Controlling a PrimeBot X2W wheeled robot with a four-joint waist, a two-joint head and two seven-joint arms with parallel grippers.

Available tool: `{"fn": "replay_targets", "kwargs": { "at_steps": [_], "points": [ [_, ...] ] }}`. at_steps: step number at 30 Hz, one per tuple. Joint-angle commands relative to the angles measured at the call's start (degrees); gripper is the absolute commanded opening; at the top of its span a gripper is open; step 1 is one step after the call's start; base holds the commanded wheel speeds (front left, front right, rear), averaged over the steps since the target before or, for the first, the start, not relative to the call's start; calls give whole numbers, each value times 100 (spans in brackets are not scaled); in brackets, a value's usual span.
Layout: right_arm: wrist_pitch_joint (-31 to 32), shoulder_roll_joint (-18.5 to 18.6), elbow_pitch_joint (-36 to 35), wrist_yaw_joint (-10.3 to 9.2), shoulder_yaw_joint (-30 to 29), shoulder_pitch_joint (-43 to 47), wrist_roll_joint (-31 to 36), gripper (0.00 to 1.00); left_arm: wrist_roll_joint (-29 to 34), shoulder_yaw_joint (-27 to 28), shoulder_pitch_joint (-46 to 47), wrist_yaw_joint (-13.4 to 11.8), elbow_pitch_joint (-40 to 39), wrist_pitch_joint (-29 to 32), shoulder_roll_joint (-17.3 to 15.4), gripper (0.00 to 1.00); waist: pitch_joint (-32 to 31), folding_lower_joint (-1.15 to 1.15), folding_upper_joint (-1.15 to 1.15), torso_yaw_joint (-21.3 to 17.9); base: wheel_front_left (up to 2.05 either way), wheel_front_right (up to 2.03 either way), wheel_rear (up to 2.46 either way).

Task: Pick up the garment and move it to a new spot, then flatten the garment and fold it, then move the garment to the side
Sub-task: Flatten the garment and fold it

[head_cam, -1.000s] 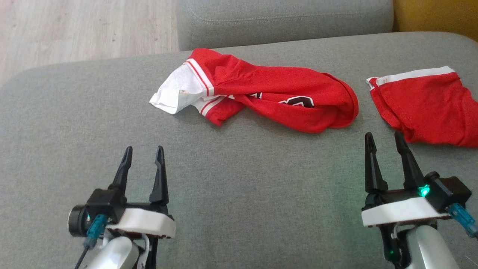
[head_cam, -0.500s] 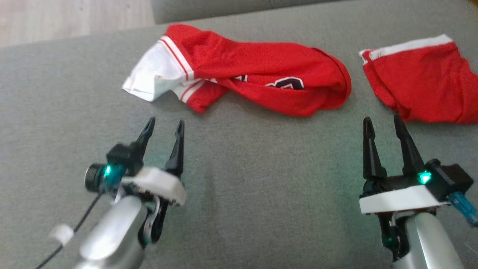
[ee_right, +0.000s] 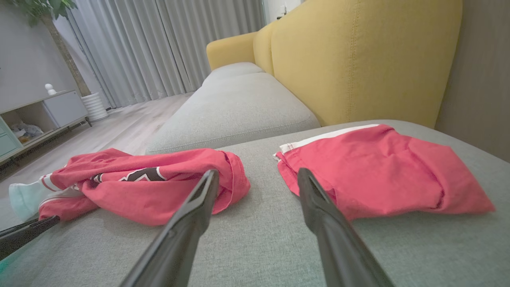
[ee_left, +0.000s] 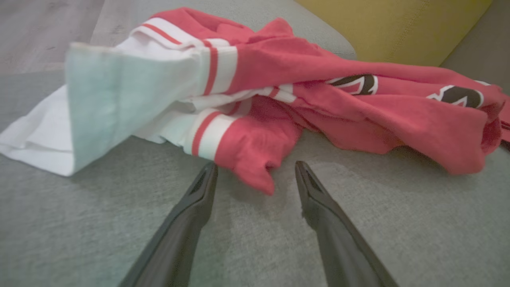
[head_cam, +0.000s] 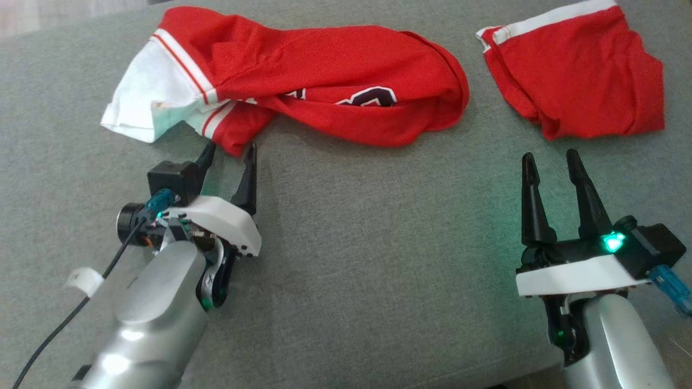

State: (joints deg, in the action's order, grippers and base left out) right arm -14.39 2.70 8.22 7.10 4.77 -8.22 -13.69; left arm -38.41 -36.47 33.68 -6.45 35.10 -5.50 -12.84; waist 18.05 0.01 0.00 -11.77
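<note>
The crumpled red-and-white jersey [head_cam: 324,92] lies at the far left of the grey sofa cushion [head_cam: 351,259], its red sleeve tip reaching between the spread fingers of the left gripper [head_cam: 231,147], while the right gripper [head_cam: 549,155], fingers likewise apart and empty, hovers just short of the red shorts [head_cam: 578,81].

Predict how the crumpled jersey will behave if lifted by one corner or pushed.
The jersey lies in soft folds, so it probably droops and unfurls. Its thin cloth looks light. Pushed, it would likely bunch on the cushion, not slide.
</note>
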Motion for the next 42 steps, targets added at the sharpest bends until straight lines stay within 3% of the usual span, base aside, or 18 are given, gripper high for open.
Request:
{"fn": "replay_targets", "kwargs": {
  "at_steps": [1,11,12,13,14,21,27,31,38,42],
  "points": [
    [-61,18,-188,39,137,-148,-49,100,-23,221,266,51,-64,-91,-77,100,54,-1,0,-69,0,0,0],
    [-61,18,-214,39,203,-190,-107,100,39,199,695,170,499,-328,-25,100,172,-1,0,-172,0,0,0],
    [-61,18,-215,39,198,-194,-106,100,51,188,737,185,553,-346,-22,88,179,-1,0,-169,0,0,0],
    [-61,18,-215,39,192,-198,-105,100,68,174,777,204,600,-374,-19,24,183,-1,0,-164,0,0,0],
    [-61,18,-213,39,185,-201,-103,100,84,161,813,226,643,-406,-20,0,182,-1,0,-156,0,0,0],
    [-61,18,-163,39,147,-152,-79,100,339,-41,821,268,751,-668,-70,0,-15,-1,0,41,0,0,0],
    [-61,18,-113,39,148,-102,-72,100,592,-330,571,392,513,-722,-314,0,-319,-1,0,284,0,0,0],
    [-61,18,-84,39,172,-41,-90,100,810,-568,507,545,152,-536,-692,0,-491,-1,0,446,0,0,0],
    [-61,18,-10,39,221,19,-132,100,1160,-641,1027,755,-863,-50,-1632,0,-711,-1,0,717,0,0,0],
    [-61,18,11,39,243,40,-159,100,1217,-536,1336,753,-1351,126,-1895,0,-778,-1,0,807,0,0,0]
  ]
}}
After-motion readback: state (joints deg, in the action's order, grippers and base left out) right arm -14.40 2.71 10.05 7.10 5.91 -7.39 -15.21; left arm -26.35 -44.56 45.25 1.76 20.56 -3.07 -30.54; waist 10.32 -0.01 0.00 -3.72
